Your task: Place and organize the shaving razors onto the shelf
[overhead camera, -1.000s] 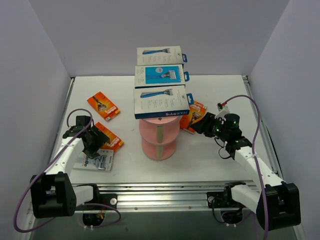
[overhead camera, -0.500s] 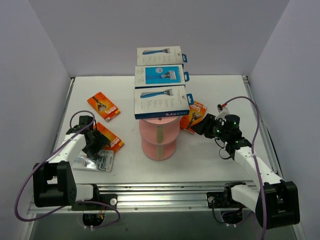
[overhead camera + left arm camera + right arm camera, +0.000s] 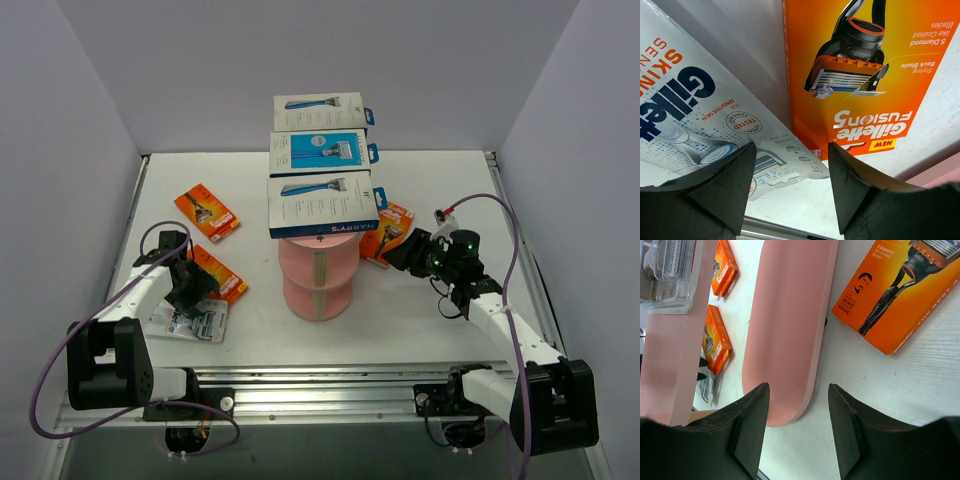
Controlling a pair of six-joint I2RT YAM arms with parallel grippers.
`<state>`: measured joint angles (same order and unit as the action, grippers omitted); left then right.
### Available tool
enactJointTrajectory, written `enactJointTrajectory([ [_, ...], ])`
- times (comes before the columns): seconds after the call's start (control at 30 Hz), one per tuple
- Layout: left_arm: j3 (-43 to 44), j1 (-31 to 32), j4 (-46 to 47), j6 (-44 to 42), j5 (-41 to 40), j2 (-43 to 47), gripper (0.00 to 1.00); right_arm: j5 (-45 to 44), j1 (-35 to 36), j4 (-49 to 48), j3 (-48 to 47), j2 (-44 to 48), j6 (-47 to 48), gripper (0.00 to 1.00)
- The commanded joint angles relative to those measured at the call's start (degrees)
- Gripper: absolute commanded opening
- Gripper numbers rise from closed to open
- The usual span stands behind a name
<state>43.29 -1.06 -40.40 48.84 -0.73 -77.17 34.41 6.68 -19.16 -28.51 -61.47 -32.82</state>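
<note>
The left gripper is held wide with nothing between its fingers. Since a second ago its arm has been lowered a little, while the right gripper, also parted and empty, is hardly moved. Under the left fingers an orange blister card and a white Gillette pack are laid just beside each other on the table, both cut off at the frame edges. Three Harry's boxes are set on the pink shelf, whose top tier is partly hidden beneath them. A second orange card is partly covered near the right gripper, and a third orange card is left farther back.
</note>
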Motion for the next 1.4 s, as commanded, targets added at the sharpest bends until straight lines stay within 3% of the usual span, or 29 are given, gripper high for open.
enactJointTrajectory([
  [0.0,-2.8,0.4,5.6,-0.1,0.1,-4.4,0.68,1.6,-0.5,-2.3,0.3,-0.1,0.5,0.46],
  [0.1,-2.9,0.4,5.9,0.0,-0.1,-4.8,0.68,1.8,-0.5,-2.5,0.5,-0.4,0.5,0.46],
  [0.2,-3.1,0.4,6.4,-0.1,-0.3,-5.3,0.58,2.0,-0.7,-2.5,0.6,-0.6,0.5,0.46],
  [0.27,-3.3,0.4,6.7,-0.1,-0.1,-5.6,0.45,2.0,-0.8,-2.5,0.7,-0.6,0.4,0.46],
  [0.53,-2.9,2.3,6.4,-0.8,0.5,-6.6,0.31,2.1,-1.1,-2.2,0.7,-0.1,0.4,0.45],
  [0.83,0.6,2.3,0.2,-1.2,0.7,0.4,0.19,2.7,-1.8,-2.1,0.3,-0.1,0.1,0.45],
  [1.03,3.3,2.3,-3.9,-1.2,3.5,5.5,0.03,2.8,-2.2,-1.9,0.3,-0.3,0.0,0.45],
  [1.37,9.4,2.4,-9.0,-0.8,6.5,13.2,0.04,3.0,-3.0,-1.9,0.0,-0.8,-0.1,0.45],
])
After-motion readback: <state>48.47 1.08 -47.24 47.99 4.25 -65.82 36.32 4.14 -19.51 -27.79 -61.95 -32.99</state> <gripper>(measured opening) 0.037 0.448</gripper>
